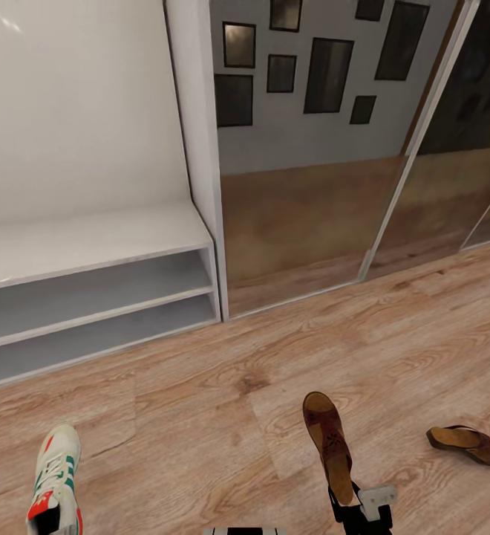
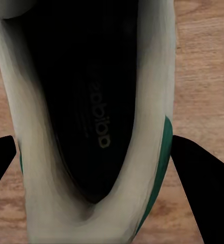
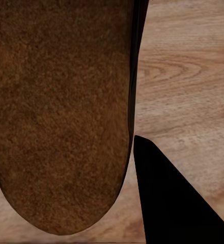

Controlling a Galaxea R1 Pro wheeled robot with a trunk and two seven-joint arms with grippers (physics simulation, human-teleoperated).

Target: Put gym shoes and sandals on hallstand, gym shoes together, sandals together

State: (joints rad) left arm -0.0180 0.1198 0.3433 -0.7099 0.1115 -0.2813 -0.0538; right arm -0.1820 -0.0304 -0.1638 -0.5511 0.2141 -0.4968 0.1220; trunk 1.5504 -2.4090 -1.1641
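- Left claw straddled the gym shoe heel; right claw pinched one sandal.
- Second sandal lay on the corridor floor.
- Best lift level, clearing the hallstand edge.

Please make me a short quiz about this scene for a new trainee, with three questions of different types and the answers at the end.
1. True or false: a shoe already rests on the hallstand.
2. What sits between the fingers of the left tool? A) a boot B) the gym shoe C) nothing
3. Fill in: one sandal is at the right tool; the other sandal lies on the ___.

Key: 1 false. 2 B. 3 corridor floor.
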